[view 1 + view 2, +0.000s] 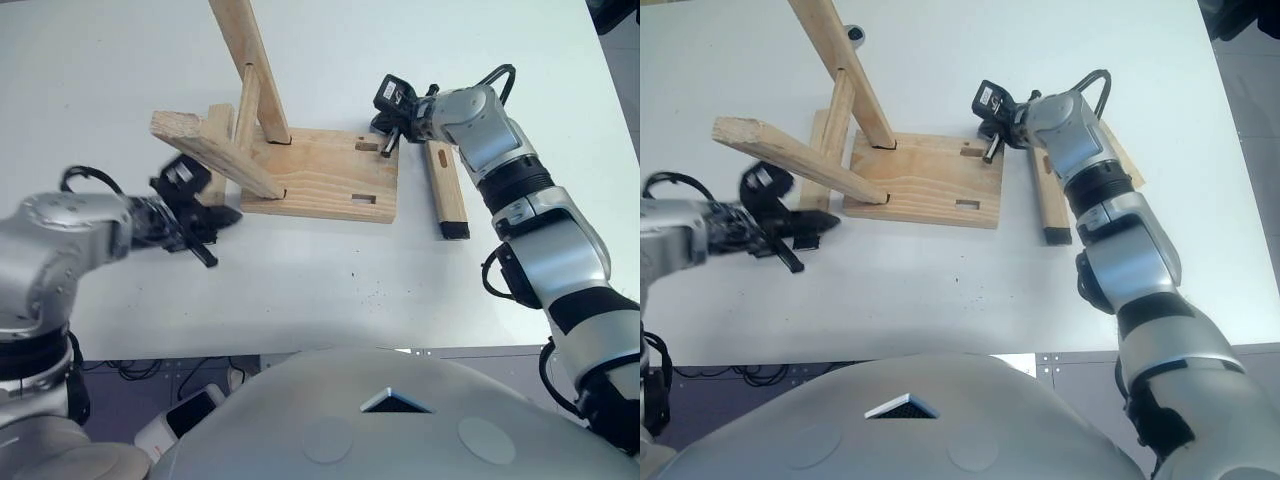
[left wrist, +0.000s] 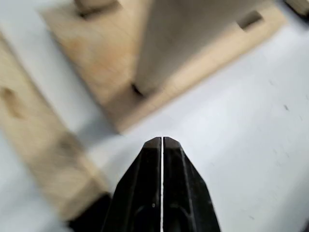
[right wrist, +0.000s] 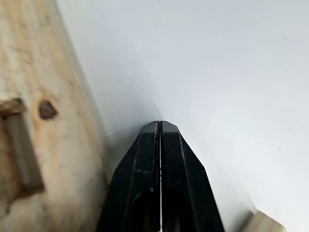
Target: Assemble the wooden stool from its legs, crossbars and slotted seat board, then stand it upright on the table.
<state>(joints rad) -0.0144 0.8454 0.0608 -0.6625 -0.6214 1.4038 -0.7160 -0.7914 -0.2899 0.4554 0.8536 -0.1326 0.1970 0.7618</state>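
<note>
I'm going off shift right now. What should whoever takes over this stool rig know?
Left gripper: shut, empty, low over the table, left of the seat board.
Right gripper: shut, empty, at the board's right edge by the far slot.
The seat board lies flat. Two legs stand in its left slots with a crossbar between them. A loose leg lies right of the board.
Done: two legs seated.
Left: fill the two empty right slots, add any remaining crossbars, stand the stool upright.

The left arm (image 1: 70, 235) enters from 9 o'clock, its left pincer (image 2: 161, 143) closed tight and aimed toward 3 o'clock. The right arm (image 1: 548, 245) stretches from 5 o'clock to 1 o'clock, wrist bent inward, its right pincer (image 3: 159, 127) closed too.
</note>
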